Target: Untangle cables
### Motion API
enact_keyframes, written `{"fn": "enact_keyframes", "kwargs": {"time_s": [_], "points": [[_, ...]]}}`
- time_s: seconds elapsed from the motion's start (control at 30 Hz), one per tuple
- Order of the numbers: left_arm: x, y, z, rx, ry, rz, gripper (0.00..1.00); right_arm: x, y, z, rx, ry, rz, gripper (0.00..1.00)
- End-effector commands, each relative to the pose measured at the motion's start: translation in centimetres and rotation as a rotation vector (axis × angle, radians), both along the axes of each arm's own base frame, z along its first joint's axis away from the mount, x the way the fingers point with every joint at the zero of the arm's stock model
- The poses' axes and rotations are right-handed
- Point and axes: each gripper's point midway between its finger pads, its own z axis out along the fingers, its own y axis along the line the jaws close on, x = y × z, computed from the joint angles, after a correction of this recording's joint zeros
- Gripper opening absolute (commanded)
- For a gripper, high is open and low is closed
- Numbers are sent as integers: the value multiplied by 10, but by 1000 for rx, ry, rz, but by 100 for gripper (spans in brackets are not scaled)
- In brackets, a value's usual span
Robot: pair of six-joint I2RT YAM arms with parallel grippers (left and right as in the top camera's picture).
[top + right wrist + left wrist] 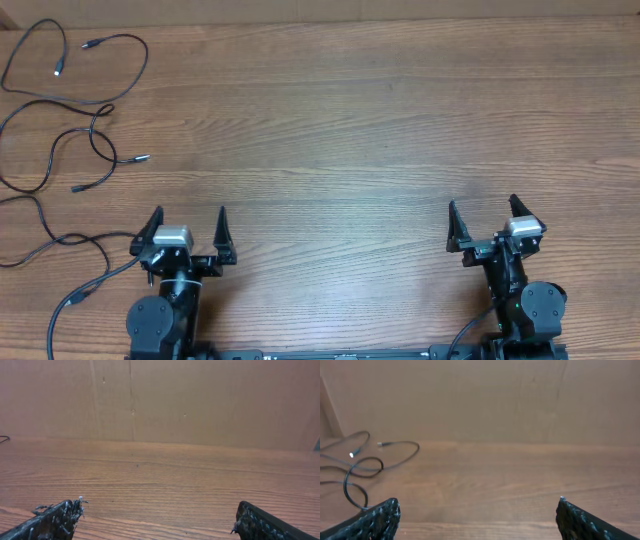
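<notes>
Thin black cables point(75, 105) lie as loose looping strands over the far left of the wooden table, small plug tips showing; one strand trails down past the left arm's base. The left wrist view catches them as cables point(365, 462) at its left edge. My left gripper point(188, 222) sits at the near left, open, nothing between its fingers, just right of the strands. My right gripper point(483, 214) rests at the near right, open and empty, far from them. Both wrist views show wide jaws over bare wood: left gripper point(479, 505), right gripper point(157, 507).
A brown cardboard wall point(485, 400) stands along the table's far edge. The wooden tabletop point(350, 130) stretches between and beyond the two arms.
</notes>
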Motion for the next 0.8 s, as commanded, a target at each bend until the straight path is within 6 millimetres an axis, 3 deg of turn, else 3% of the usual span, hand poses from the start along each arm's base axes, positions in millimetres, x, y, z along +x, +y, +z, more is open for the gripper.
{"fn": "enact_keyframes", "kwargs": {"time_s": [0.0, 0.53, 0.77], "points": [[2, 4, -1, 30, -58, 24, 100, 0, -2, -1, -1, -6, -14, 100], [9, 11, 2, -13, -193, 65, 100, 0, -2, -1, -1, -6, -14, 100], [11, 18, -50, -43, 19, 110, 100, 0, -2, -1, -1, -6, -14, 100]]}}
